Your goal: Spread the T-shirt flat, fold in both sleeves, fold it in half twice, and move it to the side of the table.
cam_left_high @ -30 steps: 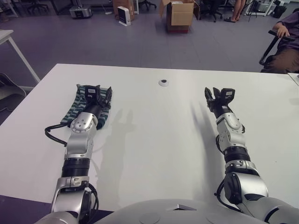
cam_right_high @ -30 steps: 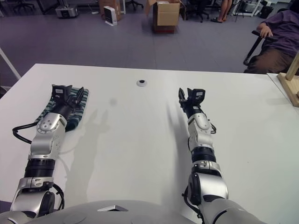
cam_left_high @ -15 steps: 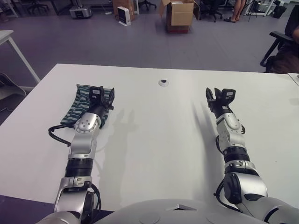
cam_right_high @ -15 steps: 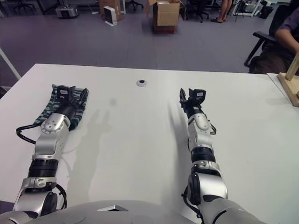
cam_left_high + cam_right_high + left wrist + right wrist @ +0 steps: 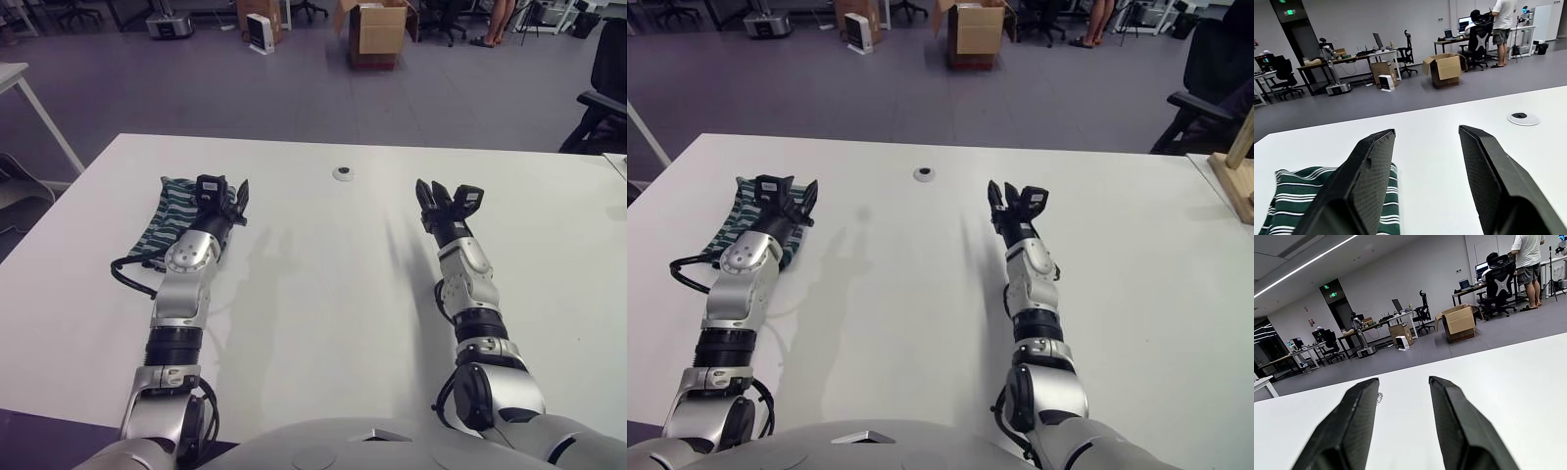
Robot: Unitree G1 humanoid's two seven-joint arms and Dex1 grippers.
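Apparently done: folded T-shirt parked at the table's left side, both grippers empty.
At 10 o'clock the striped T-shirt (image 5: 165,208) lies folded small near the table's (image 5: 323,294) left edge. The left gripper (image 5: 224,190), fingers spread and holding nothing, has slid off it toward 3 o'clock and now sits at its right border. The right gripper (image 5: 445,194), likewise spread and empty, has drifted slightly toward 9 o'clock. Release looks complete; only retreat remains, I judge.
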